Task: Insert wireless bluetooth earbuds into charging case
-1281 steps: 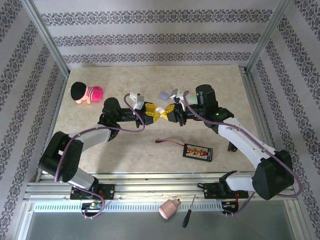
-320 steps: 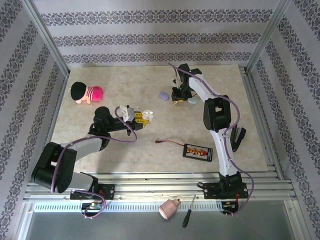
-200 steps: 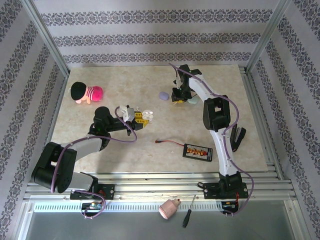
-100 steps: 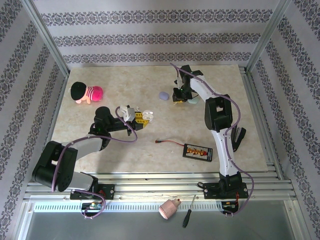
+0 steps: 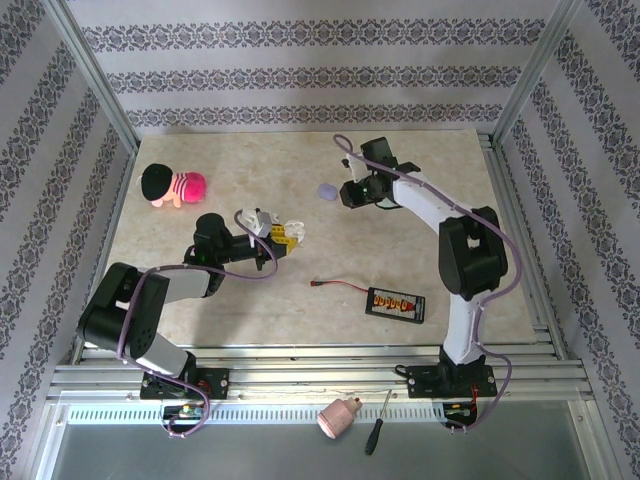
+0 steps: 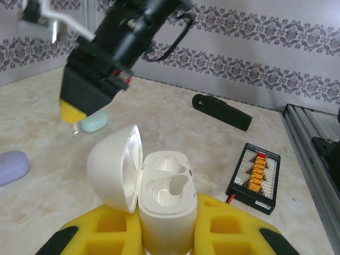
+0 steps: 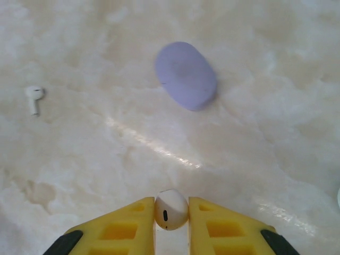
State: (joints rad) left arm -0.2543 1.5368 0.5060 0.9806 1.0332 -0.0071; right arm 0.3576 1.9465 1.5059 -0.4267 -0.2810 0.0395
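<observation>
My left gripper (image 6: 167, 226) is shut on the base of a white charging case (image 6: 166, 199), held upright with its lid (image 6: 112, 169) swung open to the left and both wells empty; from above the case (image 5: 296, 230) sits left of centre. My right gripper (image 7: 171, 212) is shut on a white earbud (image 7: 171, 209), well above the table near a closed lavender case (image 7: 186, 75). A second white earbud (image 7: 34, 98) lies loose on the table to the left. In the top view the right gripper (image 5: 347, 194) hovers beside the lavender case (image 5: 327, 190). A mint case (image 6: 94, 122) lies under it.
A black charger board (image 5: 397, 304) with a red lead (image 5: 340, 286) lies front of centre. A pink and black plush toy (image 5: 172, 185) sits at the far left. A drill chuck (image 5: 340, 417) and a screwdriver (image 5: 377, 425) rest on the front rail.
The right gripper has closed on the white earbud and risen off the table, its elbow swinging out to the right. The left gripper holds the open case lower and further left than it was.
</observation>
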